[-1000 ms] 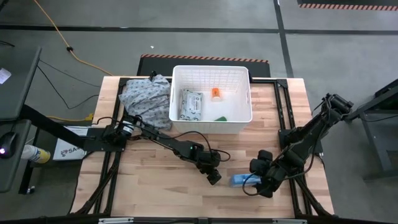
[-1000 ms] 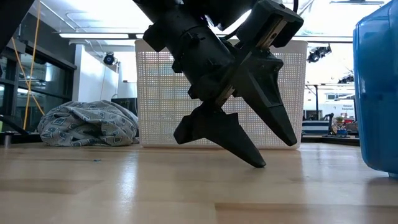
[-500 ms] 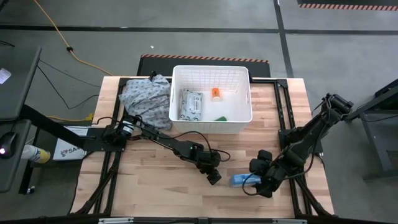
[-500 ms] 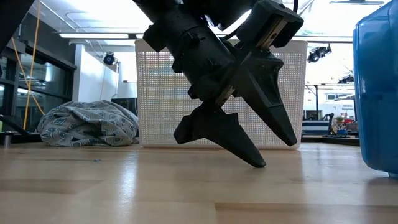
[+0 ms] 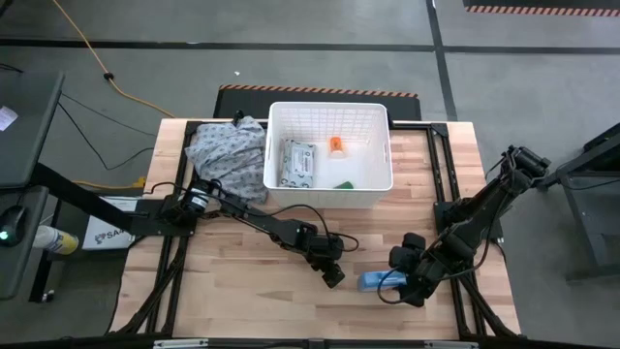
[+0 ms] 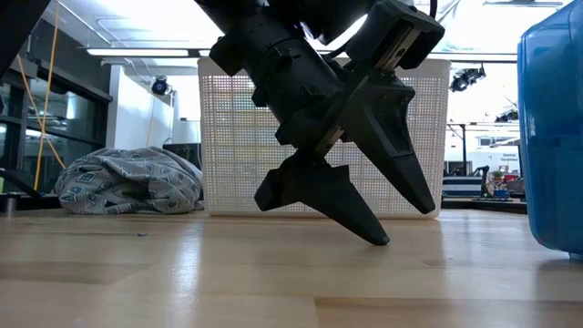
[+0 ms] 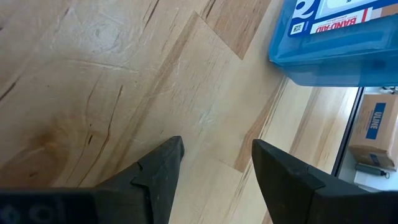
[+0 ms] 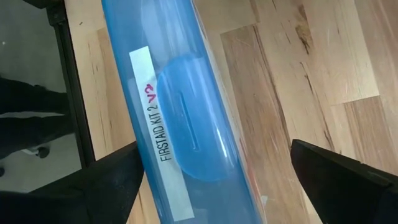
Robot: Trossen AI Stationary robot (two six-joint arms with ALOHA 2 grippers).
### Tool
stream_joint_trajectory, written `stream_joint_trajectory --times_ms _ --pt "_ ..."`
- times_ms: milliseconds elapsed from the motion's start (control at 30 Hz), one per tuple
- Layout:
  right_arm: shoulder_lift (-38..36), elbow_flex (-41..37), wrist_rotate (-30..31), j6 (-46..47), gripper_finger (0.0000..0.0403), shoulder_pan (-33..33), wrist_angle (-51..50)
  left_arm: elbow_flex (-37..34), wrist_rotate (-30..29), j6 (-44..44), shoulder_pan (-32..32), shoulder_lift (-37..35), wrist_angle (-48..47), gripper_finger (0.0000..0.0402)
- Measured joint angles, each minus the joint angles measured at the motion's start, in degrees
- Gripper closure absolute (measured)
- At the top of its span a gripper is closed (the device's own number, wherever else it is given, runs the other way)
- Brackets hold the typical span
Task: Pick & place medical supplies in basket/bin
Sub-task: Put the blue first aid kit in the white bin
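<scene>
High view: white rectangular plastic basket with grid walls [image 5: 329,121] sits upper centre on the light wooden worktop [image 5: 242,291]. Inside it, a grey-white flat wipes pack [image 5: 297,162] at left, an orange white-capped bottle [image 5: 336,146] near the middle, a green tube [image 5: 344,183] by the near wall. Grey patterned cloth heap [image 5: 228,155] touches the basket's left side. Left claw [image 5: 332,277] low at centre, tips down on bare wood. Right claw [image 5: 389,285] lower right, straddling a translucent blue plastic box [image 5: 374,281].

Low view: left claw [image 6: 378,232] fills the centre, fingers spread, gripping nothing; basket [image 6: 228,137] behind it, cloth heap [image 6: 127,182] at left, blue box [image 6: 551,128] at right edge.

Left wrist view: two dark fingers [image 7: 155,177] parted over wood; blue box [image 7: 336,37] in the upper right corner, apart from them.

Right wrist view: fingers [image 8: 112,183] spread wide, one on each side of the blue box [image 8: 180,118], not clamped on it.
</scene>
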Motion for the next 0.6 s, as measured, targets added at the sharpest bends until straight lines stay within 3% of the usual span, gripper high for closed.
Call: stream_joint_trajectory --times_ms 267,600 --pt "0.0 0.0 0.0 0.8 0.008 0.0 -0.3 0.0 -0.3 0.0 0.0 0.0 0.0 0.0163" --pt "0.0 0.0 0.1 0.6 0.0246 0.0 -0.4 0.0 -1.0 0.0 0.0 0.0 0.0 0.0163"
